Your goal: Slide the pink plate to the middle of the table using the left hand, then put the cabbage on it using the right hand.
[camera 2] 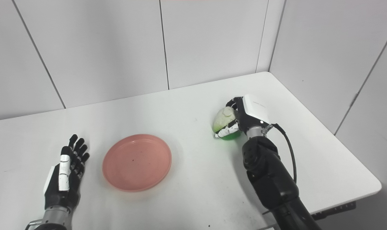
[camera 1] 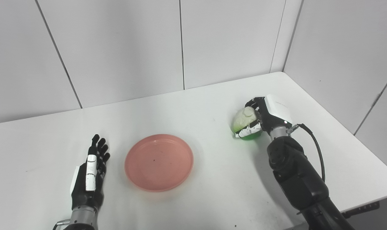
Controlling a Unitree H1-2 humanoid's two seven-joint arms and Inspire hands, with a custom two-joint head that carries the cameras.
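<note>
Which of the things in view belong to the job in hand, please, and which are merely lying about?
Part of the job:
- pink plate, empty
- cabbage, in the right hand
- left hand, open beside the plate

Just there:
- table
- black cable on the right arm
- wall panels

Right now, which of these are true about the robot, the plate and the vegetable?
1. The right hand is closed around the cabbage. True.
2. The cabbage already lies on the pink plate. False: the plate holds nothing, and the cabbage is off to its right.
3. The left hand is gripping the plate's rim. False: it is held open above the table beside the plate, apart from it.
4. The plate sits between the two hands. True.
</note>
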